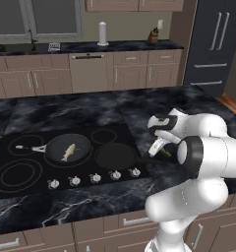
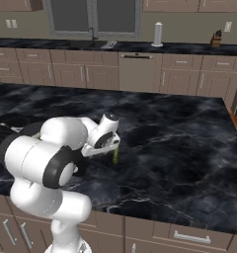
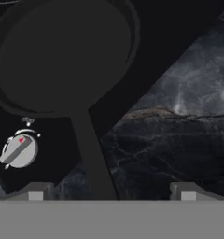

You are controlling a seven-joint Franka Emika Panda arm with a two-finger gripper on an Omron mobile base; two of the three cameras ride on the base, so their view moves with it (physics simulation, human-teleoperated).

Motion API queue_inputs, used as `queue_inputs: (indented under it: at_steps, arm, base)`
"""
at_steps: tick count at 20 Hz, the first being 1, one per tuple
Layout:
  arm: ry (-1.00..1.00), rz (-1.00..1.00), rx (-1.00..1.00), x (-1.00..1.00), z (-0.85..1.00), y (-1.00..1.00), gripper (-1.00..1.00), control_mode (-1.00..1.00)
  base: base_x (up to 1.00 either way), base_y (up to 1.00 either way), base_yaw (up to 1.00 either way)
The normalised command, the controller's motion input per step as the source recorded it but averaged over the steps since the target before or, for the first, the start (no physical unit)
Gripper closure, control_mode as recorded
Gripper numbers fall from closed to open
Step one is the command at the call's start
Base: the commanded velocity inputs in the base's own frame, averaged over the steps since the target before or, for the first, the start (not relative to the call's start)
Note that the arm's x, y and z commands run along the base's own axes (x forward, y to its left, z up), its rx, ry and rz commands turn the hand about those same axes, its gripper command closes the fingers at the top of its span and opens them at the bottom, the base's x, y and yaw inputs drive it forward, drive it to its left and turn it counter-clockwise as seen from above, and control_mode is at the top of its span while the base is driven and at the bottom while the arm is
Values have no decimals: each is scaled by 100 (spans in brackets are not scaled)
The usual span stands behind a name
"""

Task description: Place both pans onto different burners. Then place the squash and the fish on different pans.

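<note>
My arm rises from the base, bends at the elbow and reaches forward and down, so my gripper (image 3: pixel 111 192) hangs low over the right edge of the cooktop (image 1: pixel 21 184), pointing down with its fingers spread wide and nothing between them. Through the hand camera I look down on the empty pan (image 3: pixel 62 56), which sits on a burner at the cooktop's right side; its long handle (image 3: pixel 90 154) runs toward me, passing between my two fingertips (image 3: pixel 37 191). A silver knob (image 3: pixel 19 150) lies just left of that handle. The squash (image 1: pixel 164 153) lies on the marble counter just beside the cooktop's right edge, close under my wrist. Toward the cooktop's middle, the other pan (image 1: pixel 67 147) rests on a burner with the fish (image 1: pixel 68 152) inside it.
</note>
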Motion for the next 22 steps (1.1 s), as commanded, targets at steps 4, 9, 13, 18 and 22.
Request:
queue_inputs:
  at_steps: [4, 9, 13, 18, 22]
  arm:
    - [2, -23, -12, 38, 6, -4, -100, -100]
    - [1, -25, -13, 25, 5, -12, -100, -100]
    - [6, -26, -9, 13, 12, -19, -100, -100]
    - [13, -24, -2, 5, 22, -25, -100, -100]
    - [14, -17, 0, 9, 14, -27, -100, -100]
  base:
    - [0, 0, 0]
    - [0, 0, 0]
    - [0, 0, 0]
    - [0, 0, 0]
    - [0, 0, 0]
